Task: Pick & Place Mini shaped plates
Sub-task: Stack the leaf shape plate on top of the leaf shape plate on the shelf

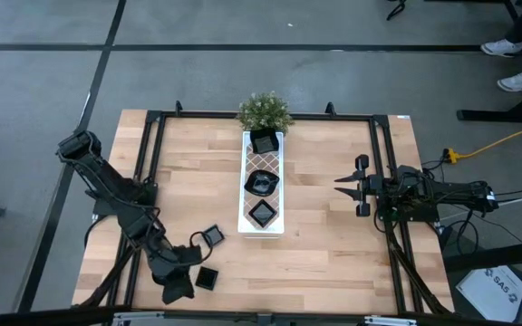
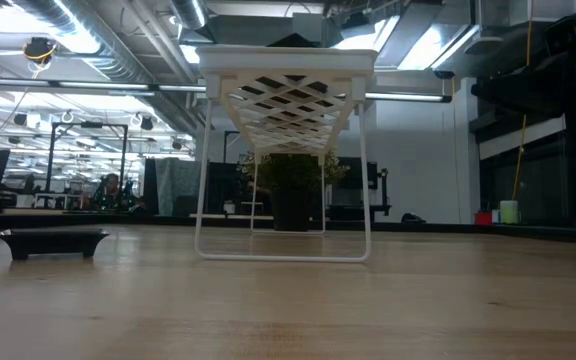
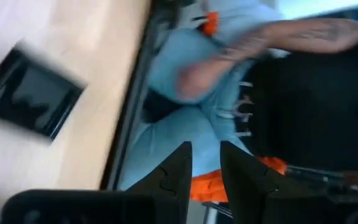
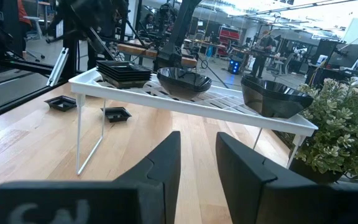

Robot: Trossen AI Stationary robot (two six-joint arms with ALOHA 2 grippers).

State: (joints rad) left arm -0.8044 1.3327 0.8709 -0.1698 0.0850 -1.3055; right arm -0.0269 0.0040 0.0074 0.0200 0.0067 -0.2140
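Observation:
Small glossy black plates sit on the white lattice tray (image 1: pixel 263 231): a square stack (image 4: pixel 123 71) and two rounder dishes (image 4: pixel 182 79) (image 4: pixel 275 96). Two more square plates (image 1: pixel 211 237) (image 1: pixel 207 277) lie flat on the wood near the left gripper; one shows in the low view (image 2: pixel 53 240). My left gripper (image 1: pixel 175 288) hangs at the table's near edge, beside the nearer plate (image 3: pixel 30 99), narrowly open and empty. My right gripper (image 4: pixel 197 168) hovers right of the tray, pointing at it, narrowly open and empty (image 1: pixel 343 185).
The tray stands on thin white wire legs (image 2: pixel 203 180) in the table's middle. A green potted plant (image 1: pixel 264 110) stands at its far end. Black frame rails (image 1: pixel 148 172) run along both table sides. A person in light-blue clothing (image 3: pixel 185 74) sits just beyond the near edge.

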